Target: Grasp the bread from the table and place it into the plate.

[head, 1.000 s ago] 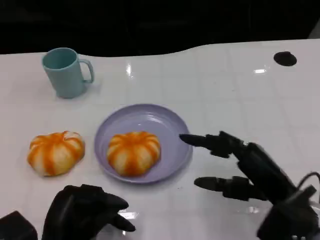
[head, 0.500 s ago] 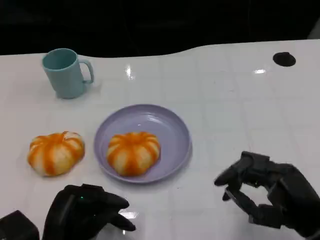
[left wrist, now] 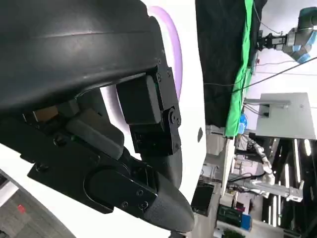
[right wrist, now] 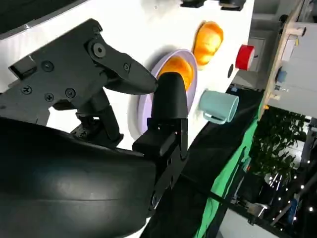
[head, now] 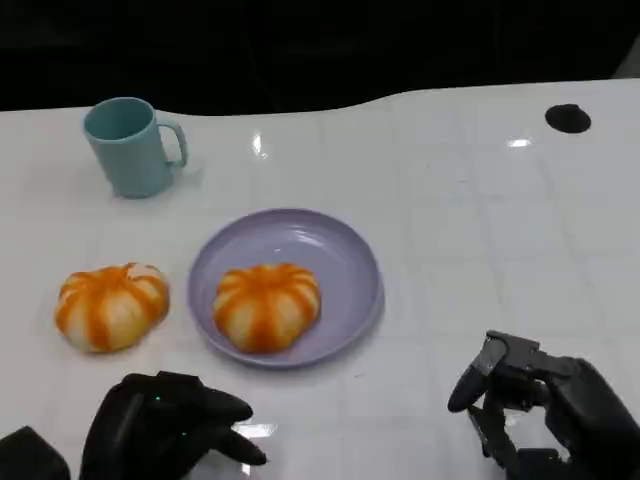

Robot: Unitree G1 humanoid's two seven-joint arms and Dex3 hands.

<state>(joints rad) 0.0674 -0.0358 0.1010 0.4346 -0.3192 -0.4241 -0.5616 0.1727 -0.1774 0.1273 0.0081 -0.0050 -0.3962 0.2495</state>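
One bread (head: pixel 267 305) sits in my lavender plate (head: pixel 345 255); a second bread (head: pixel 110 304) lies on the white table (head: pixel 480 220) just left of the plate. My right hand (head: pixel 545 400) hangs low at the near right, fingers curled in, holding nothing. My left hand (head: pixel 165 425) hovers near the table's front edge, fingers curled, empty. A teal mug (head: pixel 130 145) stands far left. I can read no writing on anything.

Orange-striped bread (head: pixel 267 306) lies in lilac plate (head: pixel 345 250); second bread (head: pixel 111 305) on table, left.
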